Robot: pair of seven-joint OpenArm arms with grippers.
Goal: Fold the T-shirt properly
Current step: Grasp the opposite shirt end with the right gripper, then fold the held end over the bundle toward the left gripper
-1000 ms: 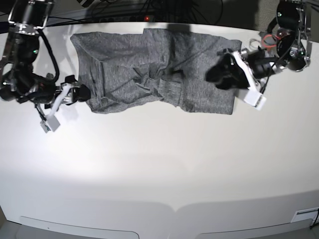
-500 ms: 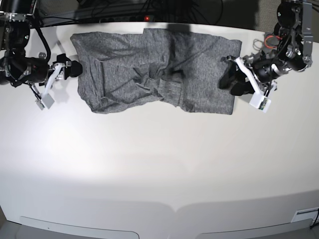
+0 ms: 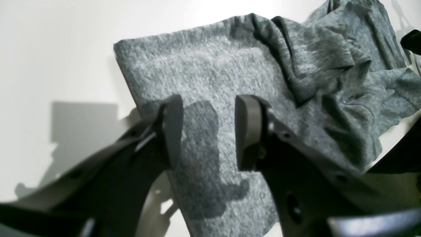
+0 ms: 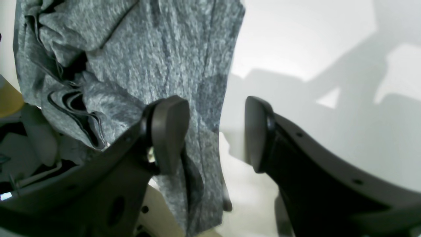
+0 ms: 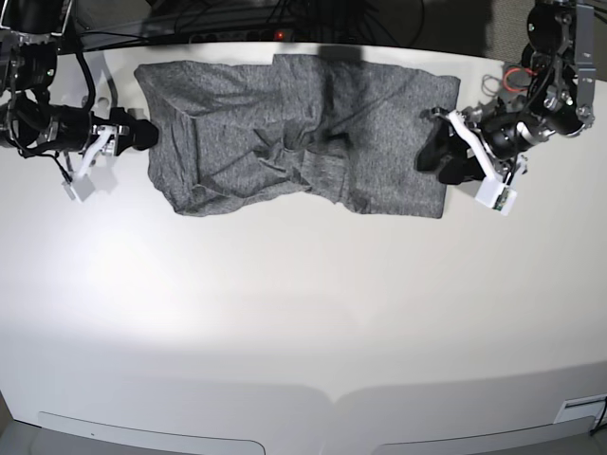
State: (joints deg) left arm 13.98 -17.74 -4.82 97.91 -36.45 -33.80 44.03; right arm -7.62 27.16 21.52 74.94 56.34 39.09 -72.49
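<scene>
In the left wrist view the T-shirt [image 3: 230, 98] runs off the upper right and bottom edges, and the left gripper [image 3: 209, 131] blurs toward the bottom. In the right wrist view, shapes at lower left behind the right gripper [image 4: 217, 135] are unreadable.

White table [image 5: 303, 313], dark cabled backdrop [image 5: 285, 19]

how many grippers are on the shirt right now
2 grippers are by the T-shirt, neither gripping it. The left gripper is open over the shirt's end on the base view's right; the right gripper is open at the opposite edge. Contact with the cloth is unclear.
</scene>
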